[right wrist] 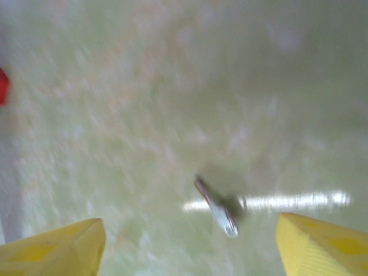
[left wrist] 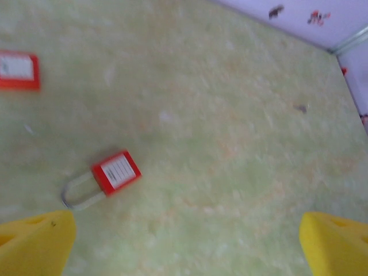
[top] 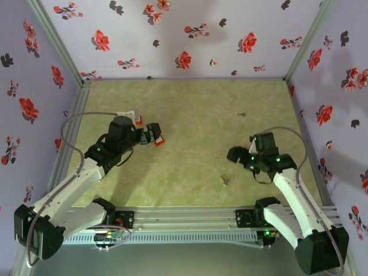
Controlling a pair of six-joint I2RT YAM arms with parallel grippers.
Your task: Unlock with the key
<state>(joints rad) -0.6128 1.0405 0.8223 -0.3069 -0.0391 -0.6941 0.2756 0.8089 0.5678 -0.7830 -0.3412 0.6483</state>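
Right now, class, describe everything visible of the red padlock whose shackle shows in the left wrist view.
The padlock has a red, plastic-looking body with a white label on its upper face and a silvery metal shackle looping out toward the lower left. It lies flat and skewed on the green table, touched by nothing else. The label's print is unreadable.

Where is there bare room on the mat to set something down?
Free: the middle of the mat, between the red padlock and the right end effector, and the far strip along the back wall. Crowded: around the left end effector and second padlock, and at the key by the right end effector.
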